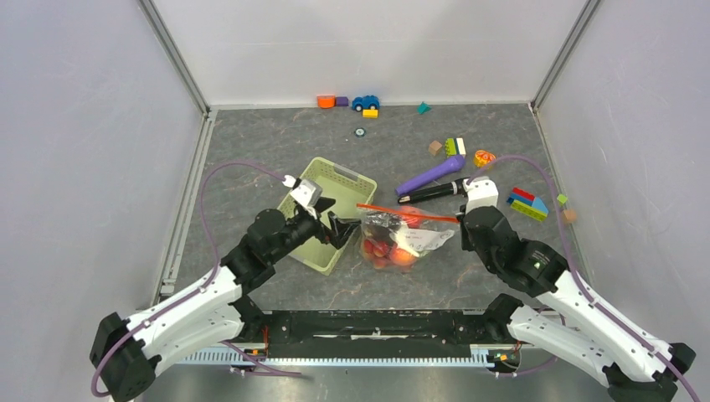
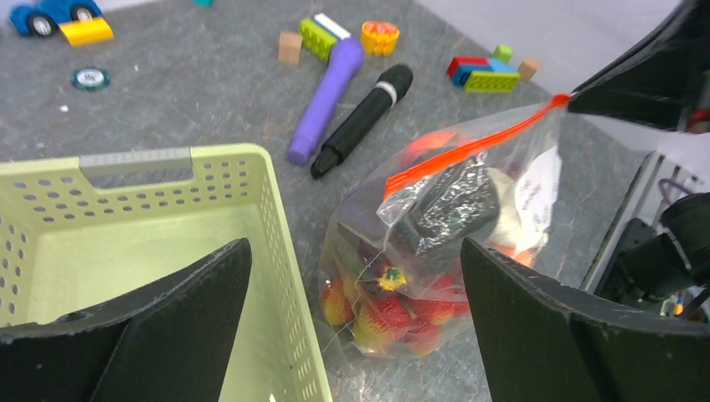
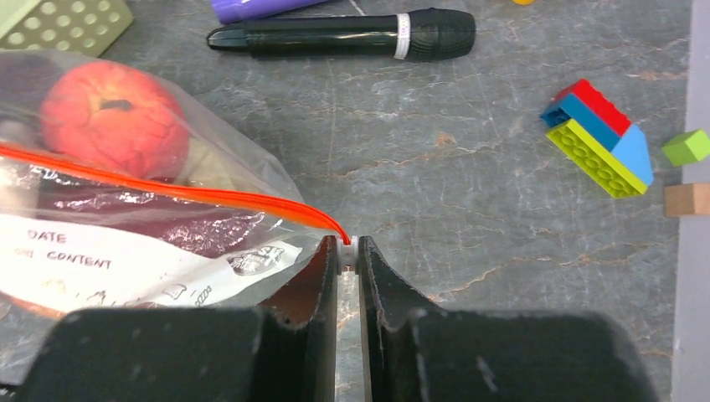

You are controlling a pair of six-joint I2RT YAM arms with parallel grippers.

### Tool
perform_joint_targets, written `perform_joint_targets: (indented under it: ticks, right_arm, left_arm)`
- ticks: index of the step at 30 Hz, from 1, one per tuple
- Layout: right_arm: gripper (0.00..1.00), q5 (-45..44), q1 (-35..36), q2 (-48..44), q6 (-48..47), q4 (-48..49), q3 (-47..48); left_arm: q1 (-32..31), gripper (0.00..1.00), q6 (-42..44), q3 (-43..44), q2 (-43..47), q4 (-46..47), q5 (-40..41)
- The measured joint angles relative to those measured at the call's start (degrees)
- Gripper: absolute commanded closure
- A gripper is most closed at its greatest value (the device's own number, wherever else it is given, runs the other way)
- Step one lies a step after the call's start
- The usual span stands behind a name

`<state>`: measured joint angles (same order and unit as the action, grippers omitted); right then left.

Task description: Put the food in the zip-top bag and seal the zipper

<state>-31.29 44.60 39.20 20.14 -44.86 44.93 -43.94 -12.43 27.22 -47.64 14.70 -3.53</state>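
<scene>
Zip-top bag: one, lying on the table between the arms, just right of the one light-green basket. Food: inside the bag as far as I can see. It is heaped, so no firm count; one peach-red apple is plain in the right wrist view, with several red pieces low in the bag. Zipper: one strip, running left to right along the bag's far edge. Right tool is clenched on the strip's right end. Left tool is released, jaws wide, grasping nothing, at the bag's left side by the basket. Cannot tell whether the seal is complete. To do it well, I judge: keep the right pinch so the strip is taut, nip the strip's left end, press evenly along it. Beyond the bag: one purple microphone, one black microphone.
</scene>
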Motion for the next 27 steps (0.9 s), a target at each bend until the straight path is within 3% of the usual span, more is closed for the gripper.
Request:
perform_joint_targets:
  ticks: [6,10,17,20,24,27]
  right_arm:
    - [1.00,-7.54,-0.11,5.03,1.81,-0.17,0.09]
    - [0.99,-16.13,-2.23,13.07,7.52,-5.38,3.87]
    - [0.95,-23.02,-10.12,17.49,13.75,-10.58,4.72]
    - [0.78,-23.93,-13.00,17.53,15.30,-11.45,2.93]
    - [0.40,-24.41,-14.38,17.66,16.70,-12.24,1.53]
    - [0.23,-24.26,-14.51,16.68,15.58,-11.50,1.55]
  left_arm:
    - [0.00,0.00,-1.16,-0.02,9.25,-1.75,0.02]
    - [0.00,0.00,-1.79,-1.07,13.38,-1.77,1.14]
    - [0.00,0.00,-2.95,-2.49,13.20,-3.37,7.67]
    - [0.00,0.00,-3.80,-2.49,12.09,-5.20,10.84]
    - [0.00,0.00,-4.39,-2.47,10.58,-7.28,13.66]
    - [0.00,0.00,-5.05,-2.36,10.29,-8.90,15.32]
